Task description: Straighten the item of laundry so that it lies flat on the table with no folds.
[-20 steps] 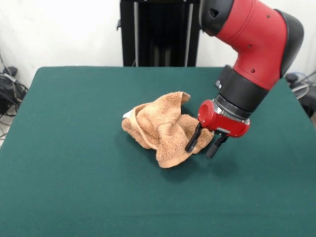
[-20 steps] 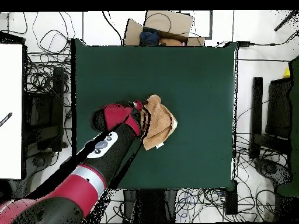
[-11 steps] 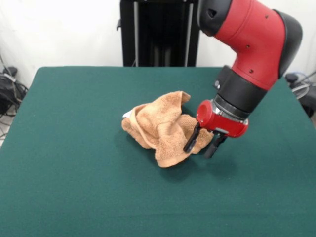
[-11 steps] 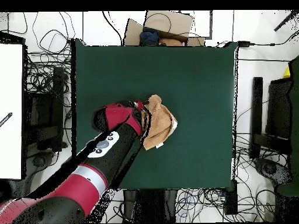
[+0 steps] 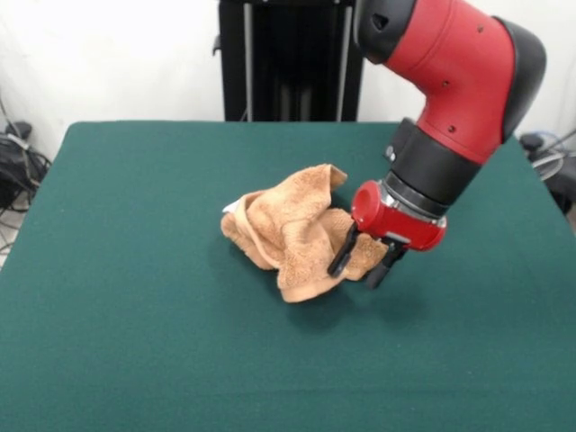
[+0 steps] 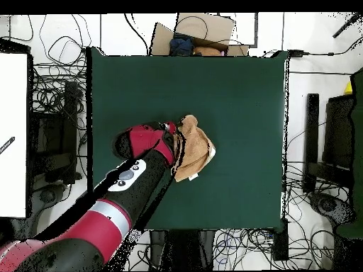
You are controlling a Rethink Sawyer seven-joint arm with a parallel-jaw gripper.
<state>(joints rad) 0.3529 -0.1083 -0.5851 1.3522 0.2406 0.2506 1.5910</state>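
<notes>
The item of laundry (image 5: 292,234), an orange-tan towel, lies crumpled in a heap near the middle of the green table (image 5: 135,315), with a small white tag (image 5: 232,209) at its left side. My gripper (image 5: 358,267) is low at the heap's right edge. It is open, and the fingers (image 5: 341,259) straddle a fold of cloth, one in front of the towel and one just off it. From overhead, the towel (image 6: 194,149) shows beside the gripper (image 6: 172,145), and the arm hides its left part.
Wide bare felt (image 6: 241,92) surrounds the towel on all sides. The red arm (image 6: 120,191) crosses the table's lower left in the overhead view. Cables and equipment lie off the table edges.
My gripper has shifted a little to the left in the front view, and the towel's lower right part has bunched leftward with it. The fingers' spread is unchanged.
</notes>
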